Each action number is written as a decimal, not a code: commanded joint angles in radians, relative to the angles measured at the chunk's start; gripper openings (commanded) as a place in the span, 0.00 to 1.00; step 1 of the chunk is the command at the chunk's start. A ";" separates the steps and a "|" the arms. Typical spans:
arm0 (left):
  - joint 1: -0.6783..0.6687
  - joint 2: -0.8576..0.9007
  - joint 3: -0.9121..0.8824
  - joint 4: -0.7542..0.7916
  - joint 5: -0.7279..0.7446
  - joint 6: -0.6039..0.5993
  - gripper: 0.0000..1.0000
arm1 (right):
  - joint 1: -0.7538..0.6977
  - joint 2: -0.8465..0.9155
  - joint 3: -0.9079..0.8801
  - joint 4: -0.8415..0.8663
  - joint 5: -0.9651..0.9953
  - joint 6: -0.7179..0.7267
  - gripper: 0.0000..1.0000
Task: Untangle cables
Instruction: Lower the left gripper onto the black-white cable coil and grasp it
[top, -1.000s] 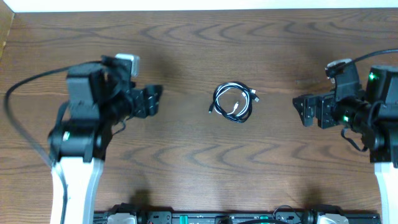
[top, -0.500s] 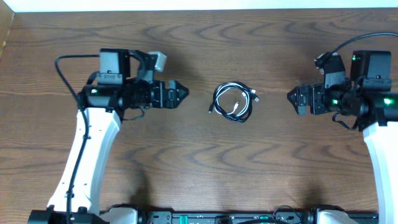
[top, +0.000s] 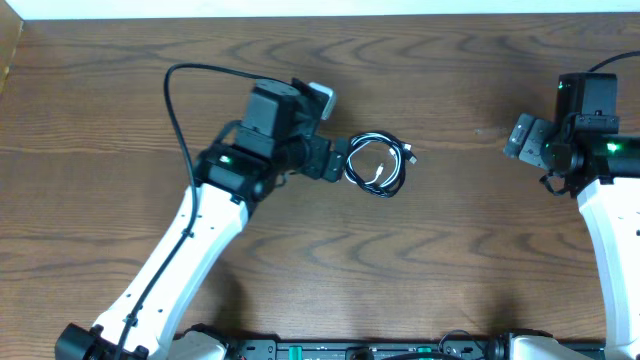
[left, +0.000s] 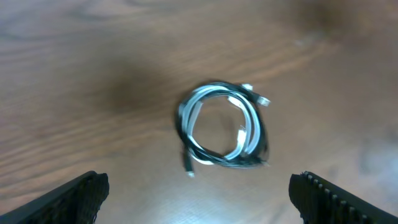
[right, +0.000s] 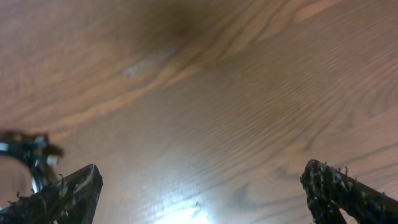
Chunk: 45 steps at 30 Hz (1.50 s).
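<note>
The cables (top: 377, 164) lie coiled together in one small ring at the table's middle: a thin white cord and thin black cords with small plug ends. The ring also shows in the left wrist view (left: 222, 132), and its edge shows at the far left of the right wrist view (right: 25, 155). My left gripper (top: 340, 160) is open, its fingertips right at the ring's left side, above the table. My right gripper (top: 522, 138) is open and empty at the far right, well away from the ring.
The brown wooden table (top: 420, 260) has a pale strip along its far edge. Thick black cables run from both arms. A dark rail with fittings lies along the near edge (top: 360, 350).
My left gripper has swung right from the left side to the ring of cables. My right gripper has drawn back to the right and turned.
</note>
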<state>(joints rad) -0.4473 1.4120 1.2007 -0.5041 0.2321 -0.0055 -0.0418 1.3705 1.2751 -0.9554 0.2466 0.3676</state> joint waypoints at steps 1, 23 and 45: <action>-0.035 0.013 -0.008 0.033 -0.216 -0.082 0.98 | -0.003 0.006 0.018 0.053 -0.062 -0.079 0.99; -0.050 0.385 -0.008 0.290 0.176 -0.086 0.98 | -0.003 0.100 0.017 0.168 -0.361 -0.454 0.99; -0.050 0.541 -0.008 0.259 0.067 -0.086 0.98 | -0.003 0.264 0.017 0.162 -0.362 -0.390 0.99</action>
<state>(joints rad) -0.4950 1.9297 1.2003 -0.2245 0.3614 -0.0826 -0.0418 1.6295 1.2755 -0.7921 -0.1196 -0.0517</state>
